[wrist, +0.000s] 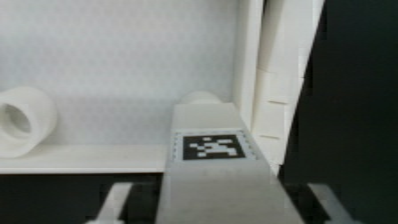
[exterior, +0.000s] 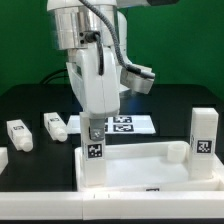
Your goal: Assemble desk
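If you went by the exterior view, the gripper (exterior: 93, 127) hung straight down over an upright leg (exterior: 94, 153), with a finger on either side of its top. That leg stood on the desk panel (exterior: 135, 168) at its corner on the exterior view's left, tag facing the camera. The desk panel lay flat on the black table (exterior: 30, 100), rim up, at the near edge of the frame. A second leg (exterior: 203, 135) stood upright at the panel's corner on the exterior view's right, tag also forward. A loose leg (exterior: 18, 134) and another loose leg (exterior: 55, 125) lay on the table off to the view's left, apart from the panel. The marker board (exterior: 130, 124) lay flat behind the panel, partly hidden by the arm.

On the wrist view you had the same leg (wrist: 214, 150) between the fingers (wrist: 125, 203), tag up. Dark strips showed between the leg and each finger. You couldn't tell from either view whether the gripper (wrist: 214, 205) was actually clamped on the leg. Beyond the leg you saw the panel floor (wrist: 125, 60), a round socket (wrist: 22, 120) and the raised rim (wrist: 276, 70).
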### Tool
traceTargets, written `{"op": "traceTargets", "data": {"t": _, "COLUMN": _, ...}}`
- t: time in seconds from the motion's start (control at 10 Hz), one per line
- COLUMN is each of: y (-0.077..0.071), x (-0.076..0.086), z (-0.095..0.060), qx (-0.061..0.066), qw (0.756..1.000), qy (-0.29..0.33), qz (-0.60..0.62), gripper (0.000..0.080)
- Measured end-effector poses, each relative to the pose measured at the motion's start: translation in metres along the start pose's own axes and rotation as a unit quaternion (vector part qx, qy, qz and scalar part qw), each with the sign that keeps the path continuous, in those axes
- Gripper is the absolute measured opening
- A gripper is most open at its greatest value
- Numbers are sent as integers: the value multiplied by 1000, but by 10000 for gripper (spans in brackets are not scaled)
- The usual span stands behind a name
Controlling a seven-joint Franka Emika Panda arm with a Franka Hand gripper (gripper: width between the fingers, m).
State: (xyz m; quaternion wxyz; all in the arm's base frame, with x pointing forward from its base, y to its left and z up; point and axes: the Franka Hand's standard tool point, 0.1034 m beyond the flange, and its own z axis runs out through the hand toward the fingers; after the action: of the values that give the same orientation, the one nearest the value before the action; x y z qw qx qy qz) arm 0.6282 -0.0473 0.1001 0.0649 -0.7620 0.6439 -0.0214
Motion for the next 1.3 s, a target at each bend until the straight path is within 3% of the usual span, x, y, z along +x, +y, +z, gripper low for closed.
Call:
{"op": "traceTargets", "data": {"t": 0.3, "y": 0, "x": 0, "z": 0, "qx": -1, "qw": 1000, "qy": 0, "qz": -14, "gripper": 284}}
{"op": "traceTargets", "data": {"t": 0.5, "y": -1, "x": 0, "z": -3, "qx": 2, "qw": 974, "qy": 0, "qz": -228, "gripper": 572}}
{"op": "traceTargets", "data": {"t": 0.6, "y": 0, "x": -2, "z": -2, "qx": 0, "qw": 951, "qy": -4, "qz": -309, "gripper": 625}}
{"op": "traceTargets", "data": {"t": 0.9, "y": 1, "x": -1, "z": -2, "qx": -1, "qw": 910, "qy": -3, "qz": -414, "gripper": 645}}
{"op": "traceTargets", "data": {"t": 1.0, "y": 1, "x": 2, "z": -2, "qx": -4, "qw": 873, "qy": 0, "qz": -487, "gripper": 649}}
{"op": "traceTargets", "data": {"t": 1.2, "y": -1, "x": 8, "z": -5, "qx": -5, "qw": 750, "qy": 2, "qz": -661, "gripper": 649}}
{"op": "traceTargets", "data": {"t": 1.3, "y": -1, "x": 8, "z": -5, "qx": -5, "qw": 765, "qy": 2, "qz": -644, "gripper": 649}}
